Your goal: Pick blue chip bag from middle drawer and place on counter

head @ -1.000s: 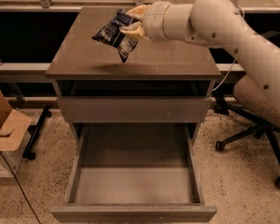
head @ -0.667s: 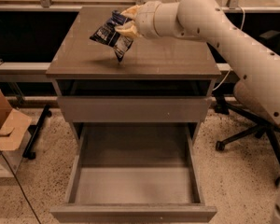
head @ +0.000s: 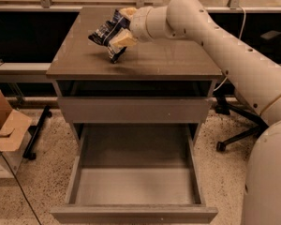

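1. Nearest to us, at 6 o'clock, the middle drawer point(head: 133, 189) stands open.
2. Behind and above it is the counter point(head: 173, 62).
3. Over the counter's 10 o'clock part is the blue chip bag point(head: 103, 32), at the open gripper point(head: 123, 27), whose arm comes in from 3 o'clock.
4. We cannot tell if the bag's lowest corner touches the counter.
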You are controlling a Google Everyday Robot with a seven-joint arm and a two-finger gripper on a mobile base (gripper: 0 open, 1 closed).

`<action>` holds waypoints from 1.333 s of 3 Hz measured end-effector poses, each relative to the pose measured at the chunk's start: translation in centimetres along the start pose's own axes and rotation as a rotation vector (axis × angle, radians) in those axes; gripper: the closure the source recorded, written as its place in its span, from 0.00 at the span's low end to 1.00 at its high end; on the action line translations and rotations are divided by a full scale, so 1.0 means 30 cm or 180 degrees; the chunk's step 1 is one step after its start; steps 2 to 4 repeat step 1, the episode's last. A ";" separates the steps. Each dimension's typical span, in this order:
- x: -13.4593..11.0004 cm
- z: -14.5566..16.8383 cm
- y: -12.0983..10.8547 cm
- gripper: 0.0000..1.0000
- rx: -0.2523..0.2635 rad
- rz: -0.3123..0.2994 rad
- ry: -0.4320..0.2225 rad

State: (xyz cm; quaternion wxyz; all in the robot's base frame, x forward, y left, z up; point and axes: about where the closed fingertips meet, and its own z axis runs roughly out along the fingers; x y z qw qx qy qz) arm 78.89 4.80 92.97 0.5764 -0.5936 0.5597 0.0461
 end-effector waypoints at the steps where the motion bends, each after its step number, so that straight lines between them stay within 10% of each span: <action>1: -0.002 0.002 0.003 0.00 -0.0004 -0.0002 -0.0004; 4: -0.002 0.002 0.003 0.00 -0.0004 -0.0002 -0.0004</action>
